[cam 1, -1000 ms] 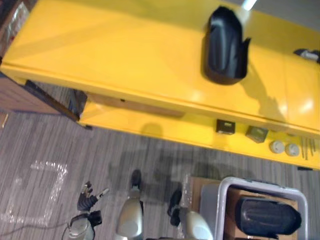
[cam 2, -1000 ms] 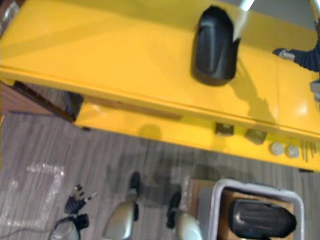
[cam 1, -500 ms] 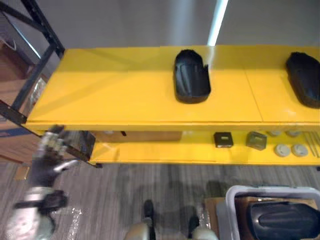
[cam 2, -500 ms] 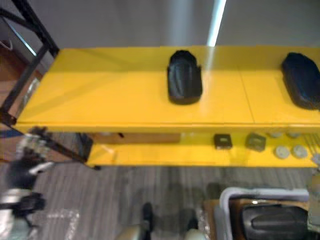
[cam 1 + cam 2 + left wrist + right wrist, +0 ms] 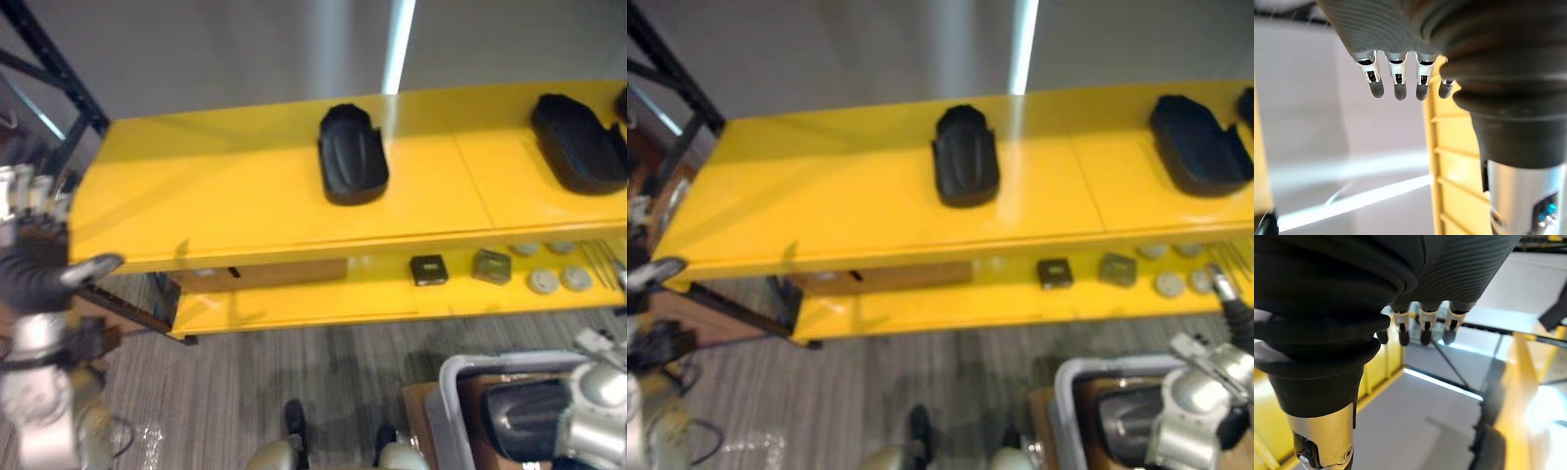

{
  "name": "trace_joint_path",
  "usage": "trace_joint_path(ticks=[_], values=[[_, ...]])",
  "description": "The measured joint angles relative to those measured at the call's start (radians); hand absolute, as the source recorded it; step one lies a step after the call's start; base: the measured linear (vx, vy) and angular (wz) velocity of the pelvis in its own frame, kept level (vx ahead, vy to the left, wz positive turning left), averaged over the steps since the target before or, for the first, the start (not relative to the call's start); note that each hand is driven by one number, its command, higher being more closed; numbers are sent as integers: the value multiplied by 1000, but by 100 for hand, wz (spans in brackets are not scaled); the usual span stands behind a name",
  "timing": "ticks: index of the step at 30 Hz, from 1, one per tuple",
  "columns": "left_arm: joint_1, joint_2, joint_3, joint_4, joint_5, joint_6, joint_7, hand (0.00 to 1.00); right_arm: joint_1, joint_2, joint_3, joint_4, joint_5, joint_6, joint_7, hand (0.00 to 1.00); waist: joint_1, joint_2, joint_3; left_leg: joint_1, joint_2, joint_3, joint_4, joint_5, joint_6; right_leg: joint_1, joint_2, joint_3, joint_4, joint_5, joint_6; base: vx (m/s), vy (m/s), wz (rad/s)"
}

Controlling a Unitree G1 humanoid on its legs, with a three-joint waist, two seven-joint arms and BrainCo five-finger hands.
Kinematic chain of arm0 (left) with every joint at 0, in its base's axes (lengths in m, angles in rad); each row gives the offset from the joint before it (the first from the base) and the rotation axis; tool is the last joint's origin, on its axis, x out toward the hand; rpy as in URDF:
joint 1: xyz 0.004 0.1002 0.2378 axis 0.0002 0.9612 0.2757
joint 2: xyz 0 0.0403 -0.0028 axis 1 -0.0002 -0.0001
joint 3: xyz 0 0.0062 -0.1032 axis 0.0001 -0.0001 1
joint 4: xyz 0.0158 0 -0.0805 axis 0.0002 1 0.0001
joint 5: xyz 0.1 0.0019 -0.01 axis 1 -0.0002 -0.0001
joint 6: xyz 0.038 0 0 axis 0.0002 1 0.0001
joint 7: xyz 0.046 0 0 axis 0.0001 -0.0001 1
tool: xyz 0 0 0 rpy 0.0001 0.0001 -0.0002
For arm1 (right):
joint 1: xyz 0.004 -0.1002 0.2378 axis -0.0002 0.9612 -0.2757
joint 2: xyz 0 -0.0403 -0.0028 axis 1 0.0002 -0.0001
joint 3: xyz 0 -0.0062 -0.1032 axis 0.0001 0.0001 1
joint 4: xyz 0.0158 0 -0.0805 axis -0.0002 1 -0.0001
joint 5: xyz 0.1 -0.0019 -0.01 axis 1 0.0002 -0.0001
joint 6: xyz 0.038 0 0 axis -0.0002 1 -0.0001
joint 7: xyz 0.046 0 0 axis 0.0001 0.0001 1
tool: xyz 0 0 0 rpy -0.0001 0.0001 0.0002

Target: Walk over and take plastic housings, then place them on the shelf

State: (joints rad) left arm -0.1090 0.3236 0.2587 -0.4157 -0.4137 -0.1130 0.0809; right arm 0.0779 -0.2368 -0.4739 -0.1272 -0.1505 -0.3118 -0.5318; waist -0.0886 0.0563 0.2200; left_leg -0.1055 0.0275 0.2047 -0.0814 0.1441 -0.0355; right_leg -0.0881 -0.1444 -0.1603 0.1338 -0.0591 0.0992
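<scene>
Left hand [image 5: 34, 269] is raised at the far left, in front of the left end of the yellow shelf [image 5: 216, 211]. Its fingers [image 5: 1396, 81] are straight and spread with the thumb out to the side, and it holds nothing. Right hand [image 5: 1449, 274] is up at the lower right, above the far side of the grey bin [image 5: 453, 377]. Its fingers [image 5: 1422, 330] are also straight and it is empty.

The bin sits on the floor at the lower right, on a brown base. One black plastic housing [image 5: 524, 416] lies inside it, partly hidden by the right arm.

Top shelf board:
- A second black housing [image 5: 353, 166] lies near the middle, hollow side up.
- A third housing [image 5: 580, 142] lies well apart, toward the right end.
- Another dark piece is cut off at the right edge; can't tell what it is.

Lower shelf board, right part:
- A dark small block [image 5: 428, 269] sits just beside a grey-green block [image 5: 492, 265].
- Next come several pale round discs [image 5: 544, 282].
- Some thin metal rods [image 5: 598, 259] lie at the edge.
- A brown cardboard box [image 5: 265, 277] sits further left, under the top board.

Black rack upright [image 5: 54, 73] stands at the shelf's left end, with a grey wall behind. Floor [image 5: 294, 362] is grey striped carpet.
</scene>
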Motion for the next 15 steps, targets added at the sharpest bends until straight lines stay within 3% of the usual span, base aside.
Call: trace_joint_path(ticks=[4, 7, 13, 15], values=[[-186, -36, -97, 142, 5, 119, 172, 0, 13, 1, 72, -67, 3, -21, 28, 0, -44, -5, 41, 0, 6, 67, 0, -4, 5, -53, 4, 65, 38, -1, 0, -22, 5, -47], [-317, -37, -148, 265, 0, 161, 273, 0, 22, 1, 107, -94, 22, -31, 36, 0, -71, -16, 72, 0, 14, 110, 0, -10, 7, -80, 10, 103, 54, 1, 0, -9, -5, -41], [-533, -22, -170, 396, 33, 173, 467, 0, 93, 1, 144, -206, 69, -84, 81, 0, -98, -35, 112, -20, 33, 167, 0, -14, 7, -128, 30, 151, 66, 21, 0, 47, -27, -26], [-552, -1, -157, 392, 33, 142, 525, 0, 113, 1, 169, -234, 113, -116, 125, 0, -98, -35, 112, -19, 34, 169, 1, -17, 5, -128, 31, 151, 66, 21, 0, 84, -15, -1]])
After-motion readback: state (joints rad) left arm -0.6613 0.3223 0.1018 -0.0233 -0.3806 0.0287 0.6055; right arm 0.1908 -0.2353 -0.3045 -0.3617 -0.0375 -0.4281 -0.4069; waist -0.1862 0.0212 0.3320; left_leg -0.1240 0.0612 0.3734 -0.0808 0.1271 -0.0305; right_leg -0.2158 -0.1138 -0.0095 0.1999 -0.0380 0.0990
